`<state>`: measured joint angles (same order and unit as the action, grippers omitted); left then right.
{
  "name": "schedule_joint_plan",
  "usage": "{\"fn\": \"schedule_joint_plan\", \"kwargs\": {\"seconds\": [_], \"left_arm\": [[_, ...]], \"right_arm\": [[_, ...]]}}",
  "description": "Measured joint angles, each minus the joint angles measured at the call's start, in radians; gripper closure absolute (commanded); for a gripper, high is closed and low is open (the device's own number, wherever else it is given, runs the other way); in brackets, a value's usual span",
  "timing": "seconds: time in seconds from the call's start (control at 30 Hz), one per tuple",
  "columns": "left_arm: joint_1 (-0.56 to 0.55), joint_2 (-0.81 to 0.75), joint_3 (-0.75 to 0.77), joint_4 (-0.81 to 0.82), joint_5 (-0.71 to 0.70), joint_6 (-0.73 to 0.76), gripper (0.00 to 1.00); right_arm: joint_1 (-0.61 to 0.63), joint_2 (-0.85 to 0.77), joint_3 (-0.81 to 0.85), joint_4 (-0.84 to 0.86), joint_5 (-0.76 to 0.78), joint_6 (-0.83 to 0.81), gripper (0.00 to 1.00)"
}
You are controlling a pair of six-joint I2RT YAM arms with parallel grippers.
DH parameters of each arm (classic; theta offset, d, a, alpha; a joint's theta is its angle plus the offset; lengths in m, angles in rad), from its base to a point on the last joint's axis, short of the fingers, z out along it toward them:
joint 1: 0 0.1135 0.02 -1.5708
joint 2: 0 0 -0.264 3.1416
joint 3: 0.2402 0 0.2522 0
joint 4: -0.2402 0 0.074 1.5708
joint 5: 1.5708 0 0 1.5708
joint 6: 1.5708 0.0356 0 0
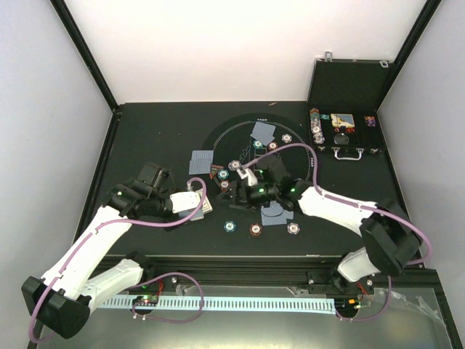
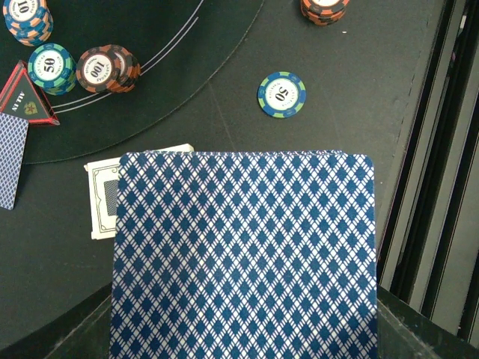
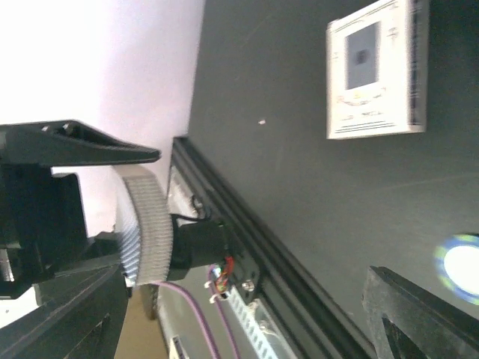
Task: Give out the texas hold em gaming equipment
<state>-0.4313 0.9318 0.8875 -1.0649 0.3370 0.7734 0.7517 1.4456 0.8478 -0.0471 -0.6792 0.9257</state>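
My left gripper (image 1: 195,204) is shut on a deck of playing cards (image 2: 243,254), whose blue diamond-patterned back fills the lower half of the left wrist view and hides the fingers. My right gripper (image 1: 243,185) hangs over the near part of the round black mat (image 1: 225,138). Turned on its side, it is open with nothing between its fingers (image 3: 112,149). Dealt cards (image 1: 201,161) lie face down on and around the mat. Single chips (image 1: 256,230) sit near the table's front edge. Ahead of the deck are a green-blue chip (image 2: 281,94), a brown-red stack (image 2: 108,69) and a red triangle (image 2: 26,97).
An open black case (image 1: 345,98) with more chips stands at the back right. A white-faced stack of cards lies on the table under the deck and shows as the white stack (image 3: 374,71) in the right wrist view. Black rails (image 2: 434,187) run along the table's near edge.
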Motion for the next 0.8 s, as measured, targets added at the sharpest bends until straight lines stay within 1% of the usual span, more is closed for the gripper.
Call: {"fn": "schedule_joint_plan", "kwargs": {"seconds": [0.13,0.3,0.53,0.7,0.8], "left_arm": [[0.0,0.0,0.0,0.0,0.001,0.0,0.94],[0.0,0.0,0.0,0.0,0.001,0.0,0.94],[0.0,0.0,0.0,0.0,0.001,0.0,0.94],[0.0,0.0,0.0,0.0,0.001,0.0,0.94],[0.0,0.0,0.0,0.0,0.001,0.0,0.94]], "right_arm": [[0.061,0.088,0.027,0.146,-0.065,0.089,0.12],[0.114,0.181,0.079,0.28,-0.115,0.163,0.15],[0.165,0.31,0.134,0.397,-0.164,0.238,0.22],[0.187,0.38,0.169,0.451,-0.188,0.281,0.24],[0.196,0.408,0.186,0.486,-0.198,0.298,0.29]]}}
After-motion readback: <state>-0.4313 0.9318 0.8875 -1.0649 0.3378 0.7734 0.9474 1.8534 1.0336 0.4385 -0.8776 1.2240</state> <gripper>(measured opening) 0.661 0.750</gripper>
